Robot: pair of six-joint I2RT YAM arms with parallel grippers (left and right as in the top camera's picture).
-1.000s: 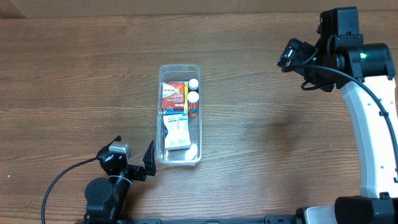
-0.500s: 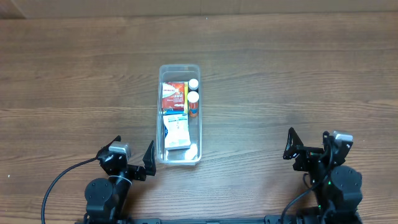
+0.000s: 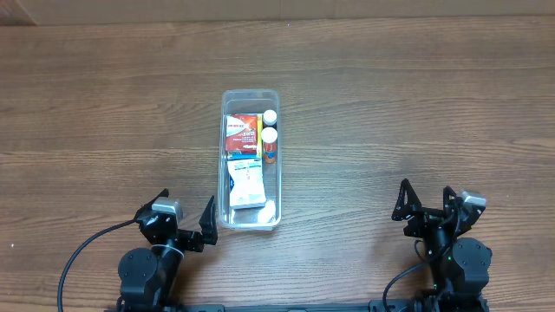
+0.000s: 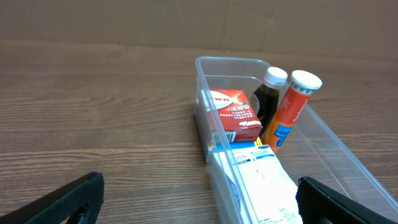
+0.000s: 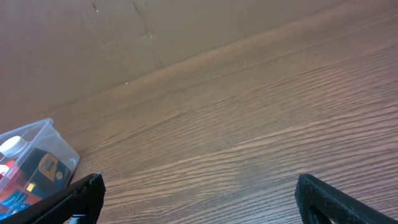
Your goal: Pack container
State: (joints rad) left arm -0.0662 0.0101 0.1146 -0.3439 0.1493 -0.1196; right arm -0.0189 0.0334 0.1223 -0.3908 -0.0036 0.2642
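The clear container (image 3: 220, 165) lies lengthwise at the table's middle. It holds a red box (image 3: 242, 133), a white and blue box (image 3: 247, 184), a dark white-capped bottle (image 3: 270, 116) and an orange white-capped tube (image 3: 270, 143). The left wrist view shows the container's rim (image 4: 231, 60) with the red box (image 4: 234, 112), dark bottle (image 4: 268, 92), orange tube (image 4: 290, 107) and white box (image 4: 264, 183) inside. My left gripper (image 3: 186, 221) is open and empty at the front left, beside the container's near end. My right gripper (image 3: 425, 203) is open and empty at the front right, far from the container (image 5: 38, 132).
The wooden table (image 3: 390, 113) spreads on all sides of the container. A brown cardboard wall (image 5: 124, 31) stands behind the table's far edge. A black cable (image 3: 82, 247) runs by the left arm's base.
The right arm has come down from the far right corner to the front right edge of the table. The left arm and the container have not moved.
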